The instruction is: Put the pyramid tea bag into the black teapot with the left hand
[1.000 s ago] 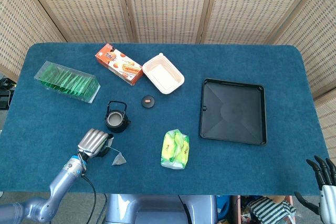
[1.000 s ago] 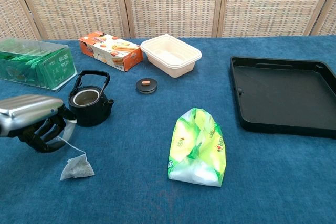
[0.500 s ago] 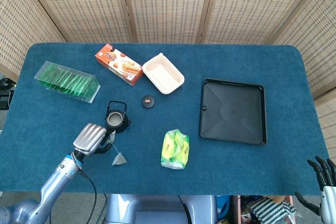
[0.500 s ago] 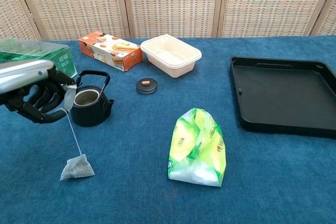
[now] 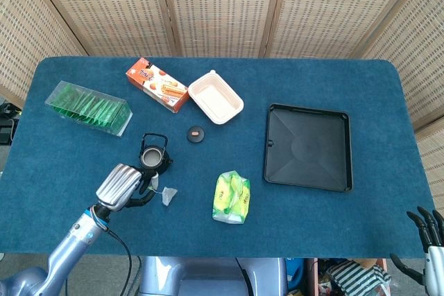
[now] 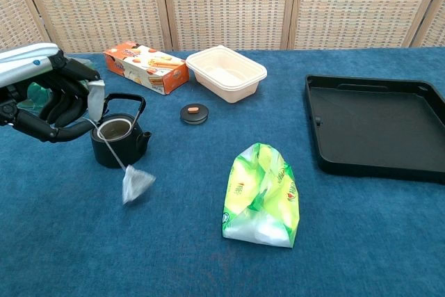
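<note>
Furthest left, beyond the left hand, a clear box of green packets (image 5: 89,107) lay on the blue table (image 5: 347,81). The left hand (image 6: 52,95) hung above the table with its fingers (image 6: 68,106) curled inward, pinching the paper tag (image 6: 95,99) of the pyramid tea bag (image 6: 136,185). From that tag the string (image 6: 111,151) ran down and to the right, and the tea bag dangled at its end, tilted and off the cloth, a little right of and below the hand. Just beside the hand, on its right and slightly behind it, stood the black teapot (image 6: 118,140), upright, its handle raised and its mouth uncovered; the string crossed in front of it in the chest view, while the bag hung in front of the pot and outside it. Beyond the hand and further right lay an orange snack box (image 5: 157,84), then a cream plastic container (image 5: 216,96), and nearer, a small round black lid (image 5: 195,134) with an orange knob. Right of the tea bag a green and yellow packet (image 5: 231,197) rested on the cloth. Well to the right sat a black square tray (image 5: 308,146). At the far right, low in the head view, the right hand (image 5: 424,225) showed, its dark fingers apart from one another, holding nothing.
</note>
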You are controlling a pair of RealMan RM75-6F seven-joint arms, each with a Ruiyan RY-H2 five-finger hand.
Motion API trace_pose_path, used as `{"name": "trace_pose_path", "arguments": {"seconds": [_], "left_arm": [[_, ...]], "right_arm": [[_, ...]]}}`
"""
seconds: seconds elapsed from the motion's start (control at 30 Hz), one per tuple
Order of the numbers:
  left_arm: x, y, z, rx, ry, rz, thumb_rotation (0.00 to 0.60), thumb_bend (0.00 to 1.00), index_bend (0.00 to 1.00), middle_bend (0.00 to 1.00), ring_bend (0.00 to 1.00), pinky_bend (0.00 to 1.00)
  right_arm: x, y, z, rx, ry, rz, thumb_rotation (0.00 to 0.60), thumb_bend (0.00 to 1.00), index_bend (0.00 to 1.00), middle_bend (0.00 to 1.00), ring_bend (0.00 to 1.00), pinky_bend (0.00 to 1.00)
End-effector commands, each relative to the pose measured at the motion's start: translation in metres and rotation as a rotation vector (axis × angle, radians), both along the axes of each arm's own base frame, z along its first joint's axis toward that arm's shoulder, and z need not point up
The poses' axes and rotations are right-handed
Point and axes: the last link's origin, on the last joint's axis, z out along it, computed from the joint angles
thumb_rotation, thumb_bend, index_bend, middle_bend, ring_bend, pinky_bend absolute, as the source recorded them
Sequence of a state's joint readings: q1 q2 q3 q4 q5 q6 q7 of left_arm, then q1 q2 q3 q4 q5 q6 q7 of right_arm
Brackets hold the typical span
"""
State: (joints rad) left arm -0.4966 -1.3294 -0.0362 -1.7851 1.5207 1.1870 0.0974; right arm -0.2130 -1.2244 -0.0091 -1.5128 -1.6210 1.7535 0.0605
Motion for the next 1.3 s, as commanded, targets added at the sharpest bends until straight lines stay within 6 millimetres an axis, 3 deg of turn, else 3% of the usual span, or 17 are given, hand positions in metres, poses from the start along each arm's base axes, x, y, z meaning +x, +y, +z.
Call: {"name": "trace_pose_path", "arguments": {"seconds": [0.03, 0.17, 0.7, 0.93, 1.3], "left_arm": [[0.001, -0.004, 0.004, 0.009, -0.029, -0.014, 0.600, 0.46, 0.71, 0.77, 0.71, 0.70], [0.005, -0.003, 0.010, 0.035, -0.065, -0.023, 0.600, 0.46, 0.71, 0.77, 0.71, 0.70], [0.013, 0.041, 0.047, 0.185, -0.072, 0.012, 0.600, 0.46, 0.71, 0.77, 0.71, 0.70], [0.011, 0.060, 0.048, 0.202, -0.047, 0.053, 0.600, 0.46, 0.71, 0.77, 0.71, 0.70], [0.002, 0.089, 0.033, 0.204, -0.009, 0.130, 0.600, 0.46, 0.71, 0.77, 0.71, 0.70]], "right_arm": [[0.000, 0.000, -0.001, 0.002, -0.002, 0.000, 0.600, 0.10, 0.20, 0.20, 0.06, 0.17], [-0.001, -0.001, -0.002, 0.006, -0.004, 0.000, 0.600, 0.10, 0.20, 0.20, 0.06, 0.17], [-0.001, 0.000, -0.001, 0.003, -0.005, -0.005, 0.600, 0.10, 0.20, 0.20, 0.06, 0.17], [-0.002, -0.001, -0.006, 0.012, -0.021, -0.015, 0.600, 0.10, 0.20, 0.20, 0.06, 0.17], [-0.002, 0.001, -0.004, 0.008, -0.015, -0.029, 0.600, 0.10, 0.20, 0.20, 0.06, 0.17]]}}
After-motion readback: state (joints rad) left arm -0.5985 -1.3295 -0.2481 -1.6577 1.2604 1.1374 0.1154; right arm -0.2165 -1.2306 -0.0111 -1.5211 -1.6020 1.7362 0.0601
